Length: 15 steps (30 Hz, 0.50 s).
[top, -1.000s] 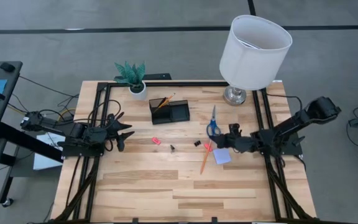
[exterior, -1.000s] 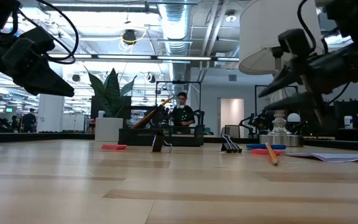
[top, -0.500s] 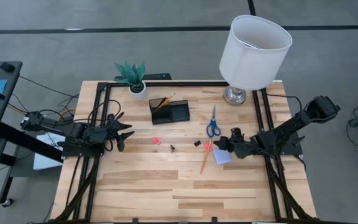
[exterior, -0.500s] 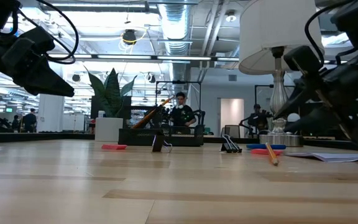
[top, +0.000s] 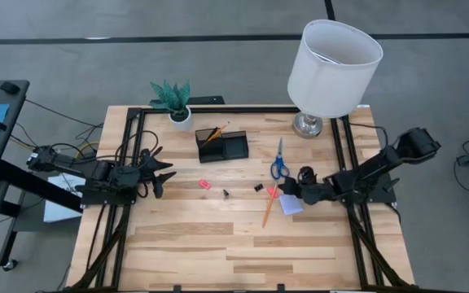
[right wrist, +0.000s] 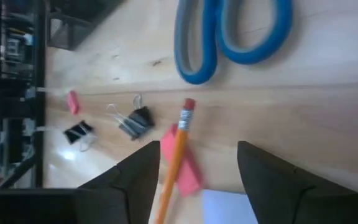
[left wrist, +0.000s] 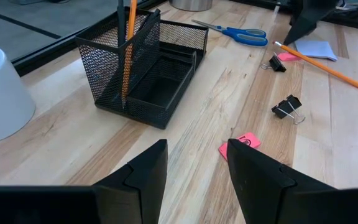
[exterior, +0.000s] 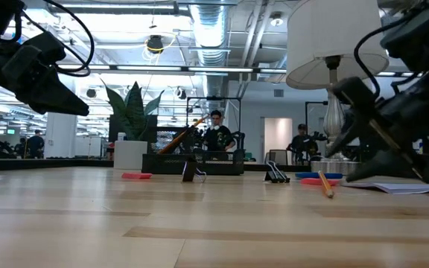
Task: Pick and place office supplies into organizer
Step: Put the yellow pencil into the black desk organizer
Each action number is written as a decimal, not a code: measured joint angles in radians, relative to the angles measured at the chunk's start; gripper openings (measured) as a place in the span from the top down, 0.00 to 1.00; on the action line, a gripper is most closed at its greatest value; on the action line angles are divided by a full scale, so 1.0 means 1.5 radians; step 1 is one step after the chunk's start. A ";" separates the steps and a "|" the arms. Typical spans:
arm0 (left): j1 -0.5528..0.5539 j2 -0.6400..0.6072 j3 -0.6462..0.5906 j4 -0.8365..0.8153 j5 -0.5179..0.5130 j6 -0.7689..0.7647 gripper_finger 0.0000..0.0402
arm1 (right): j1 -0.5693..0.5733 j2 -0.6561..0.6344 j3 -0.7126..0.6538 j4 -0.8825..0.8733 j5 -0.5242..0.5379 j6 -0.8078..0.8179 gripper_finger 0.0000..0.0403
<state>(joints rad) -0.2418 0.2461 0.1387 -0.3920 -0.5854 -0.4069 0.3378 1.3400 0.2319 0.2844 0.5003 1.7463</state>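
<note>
Across wood table (top: 177, 244), logged supplies loose around centre in high view. Placed black organizer (top: 222, 145) at 12 o'clock of centre; noted one orange pencil and a dark pen already leaning in its cup section.

Found right gripper (top: 287, 189) low at 3 o'clock of centre, fingers apart, straddling the eraser end of the loose pencil (top: 268, 209) without yet touching it. Confirmed in right wrist view: gripper (right wrist: 197, 155) spread wide, pencil (right wrist: 176, 155) lying nearer one finger than the other. Parked left gripper (top: 163, 173) at 9 o'clock, fingers apart, idle.

Judged step in hand: grasp of loose pencil. Recommended:
- shifting sideways to centre the shaft between the fingers before closing;
- dropping until the tips nearly graze the wood, since the shaft lies flat and thin;
- closing across the shaft, a little down from the eraser end;
- keeping clear of pink eraser (right wrist: 182, 168) touching the shaft, note pad (top: 291, 203) just beside at 3 o'clock, and clip (top: 259, 187) near at 9 o'clock.

Logged pencil long axis running roughly 12 to 6, slightly tilted toward 7; eraser end at 12, just short of scissors (top: 279, 160); sharpened tip at 6–7.
</note>
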 joint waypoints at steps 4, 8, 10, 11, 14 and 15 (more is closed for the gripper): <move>0.000 0.000 0.000 0.000 0.000 0.000 0.60 | -0.006 0.028 0.002 0.034 -0.004 -0.001 0.45; 0.000 0.000 0.000 0.000 0.000 0.000 0.60 | -0.017 0.034 0.003 0.051 -0.019 -0.013 0.45; 0.000 0.000 0.000 0.000 0.000 0.000 0.60 | -0.025 0.034 0.006 0.047 -0.025 -0.021 0.45; 0.000 0.000 0.000 0.000 0.000 0.000 0.60 | -0.030 0.035 0.007 0.047 -0.027 -0.029 0.45; 0.000 0.000 0.000 0.000 0.000 0.000 0.60 | -0.048 0.036 0.011 0.047 -0.029 -0.049 0.45; 0.000 0.000 0.000 0.000 0.000 0.000 0.60 | -0.055 0.036 0.012 0.047 -0.037 -0.056 0.45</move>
<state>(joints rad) -0.2418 0.2459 0.1387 -0.3918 -0.5856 -0.4068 0.2554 1.3933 0.2495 0.3542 0.4442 1.6627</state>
